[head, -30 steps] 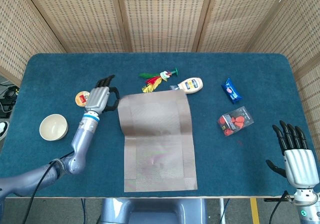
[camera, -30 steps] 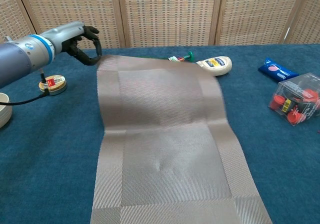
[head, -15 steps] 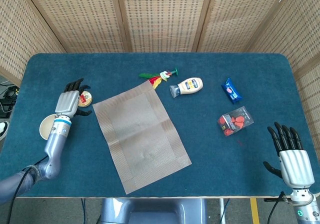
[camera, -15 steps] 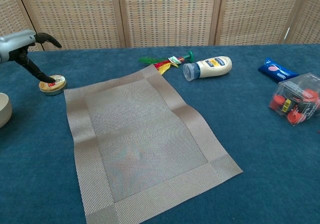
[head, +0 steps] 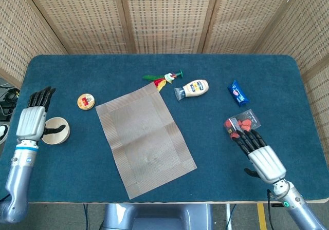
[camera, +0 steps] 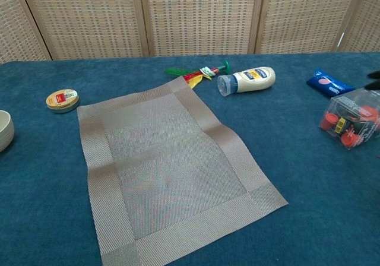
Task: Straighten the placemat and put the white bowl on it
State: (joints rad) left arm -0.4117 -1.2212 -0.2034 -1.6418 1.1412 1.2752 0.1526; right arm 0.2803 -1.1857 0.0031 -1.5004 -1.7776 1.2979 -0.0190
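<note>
The grey woven placemat (head: 145,137) lies flat mid-table, turned askew with one corner pointing to the back; it also fills the middle of the chest view (camera: 166,171). The white bowl (head: 57,131) sits upright on the blue cloth at the left, apart from the mat, and only its edge shows in the chest view (camera: 5,129). My left hand (head: 31,121) hovers just left of the bowl, fingers stretched out, thumb reaching over the rim, holding nothing. My right hand (head: 259,154) is at the front right, fingers spread, empty.
A round tin (head: 86,101) lies behind the bowl. A feathered toy (head: 163,79) and a mayonnaise bottle (head: 193,89) lie beyond the mat's back corner. A blue packet (head: 237,93) and a clear box (head: 242,123) of red pieces sit right, the box below my right fingertips.
The mat went from folded and straight to flat and askew. My left hand left the mat and moved left beside the bowl. My right hand moved left and down, toward the clear box.
</note>
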